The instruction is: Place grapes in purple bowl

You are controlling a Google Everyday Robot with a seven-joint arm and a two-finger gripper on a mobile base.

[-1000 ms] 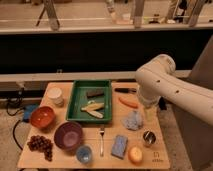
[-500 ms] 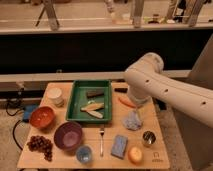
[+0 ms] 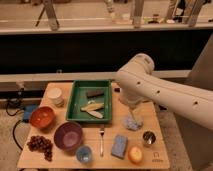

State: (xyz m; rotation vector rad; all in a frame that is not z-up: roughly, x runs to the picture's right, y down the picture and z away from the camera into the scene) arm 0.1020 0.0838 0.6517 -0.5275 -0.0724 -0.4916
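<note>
Claw (image 3: 133,112), jaws apart, high beside green tray (image 3: 91,83), well apart from grapes (image 3: 41,145) just beside purple bowl (image 3: 68,135).

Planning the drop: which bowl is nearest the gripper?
The purple bowl beside the grapes; the orange bowl lies farther left. Gripper hangs right of the green tray.

End effector (image 3: 133,113), right of the green tray (image 3: 72,102), largely hidden beneath the arm (image 3: 165,95), which is itself cropped farther right.
</note>
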